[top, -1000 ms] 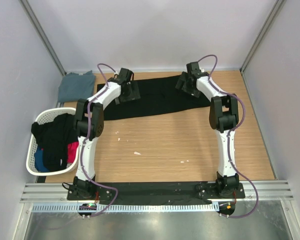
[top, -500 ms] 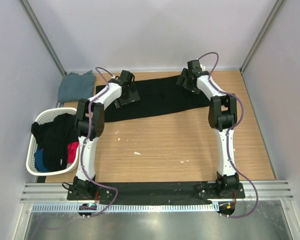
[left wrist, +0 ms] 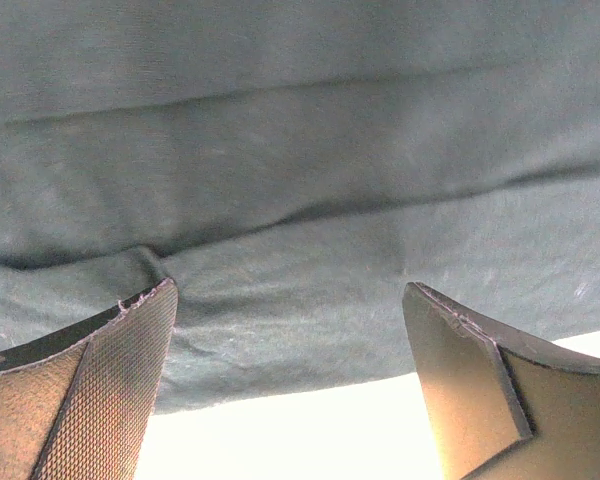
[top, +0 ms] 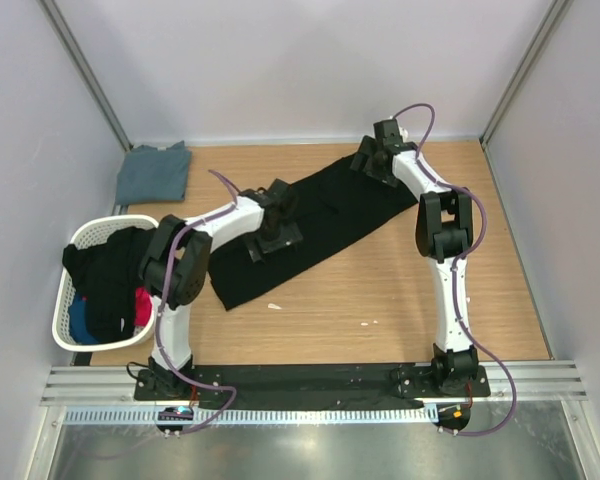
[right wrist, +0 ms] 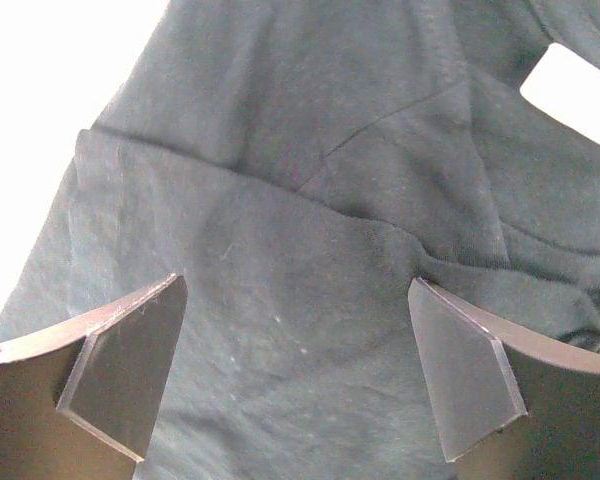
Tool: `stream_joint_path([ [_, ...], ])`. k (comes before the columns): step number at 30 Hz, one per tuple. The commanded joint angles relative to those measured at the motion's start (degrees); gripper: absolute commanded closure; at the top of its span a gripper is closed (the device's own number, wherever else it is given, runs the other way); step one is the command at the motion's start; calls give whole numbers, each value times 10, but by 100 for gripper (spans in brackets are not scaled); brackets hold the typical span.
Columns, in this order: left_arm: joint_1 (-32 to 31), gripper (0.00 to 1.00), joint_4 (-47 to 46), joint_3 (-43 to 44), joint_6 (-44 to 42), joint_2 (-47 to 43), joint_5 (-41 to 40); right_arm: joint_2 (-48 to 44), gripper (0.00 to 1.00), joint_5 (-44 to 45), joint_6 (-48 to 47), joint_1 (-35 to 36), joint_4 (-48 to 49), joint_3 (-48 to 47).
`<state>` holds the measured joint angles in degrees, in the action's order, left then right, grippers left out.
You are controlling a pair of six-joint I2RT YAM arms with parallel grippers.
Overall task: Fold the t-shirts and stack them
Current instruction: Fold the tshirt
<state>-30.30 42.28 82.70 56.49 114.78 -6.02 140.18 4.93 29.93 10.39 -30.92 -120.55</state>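
1. Pale walls box in a wooden table (top: 380, 290). From the overhead camera I see the black t-shirt (top: 325, 215) spread as a long slanted band from the far right toward the middle. The left gripper (top: 268, 245) sits over its near left part, and the right gripper (top: 368, 162) over its far right end. The grey-blue t-shirt (top: 152, 172) lies folded in the far left corner, well apart from both. A white laundry basket (top: 60, 310) holding dark, red and blue clothes stands at the left edge.
2. On my left wrist camera the jaws are spread wide with nothing pinched. Creased black cloth lies under and between the fingers (left wrist: 100, 390), its edge crossing close to their tips.
3. On my right wrist camera the jaws gape as well, released, above wrinkled black cloth with a seam running across it.
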Motion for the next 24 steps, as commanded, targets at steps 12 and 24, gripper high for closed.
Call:
stream_joint_path([
  [12,-217,5,44,-12,173,18,45,48,0,-65,-21,41,20,-17],
  [24,-279,5,34,84,53,101,132,67,0,-74,-40,112,57,-52],
])
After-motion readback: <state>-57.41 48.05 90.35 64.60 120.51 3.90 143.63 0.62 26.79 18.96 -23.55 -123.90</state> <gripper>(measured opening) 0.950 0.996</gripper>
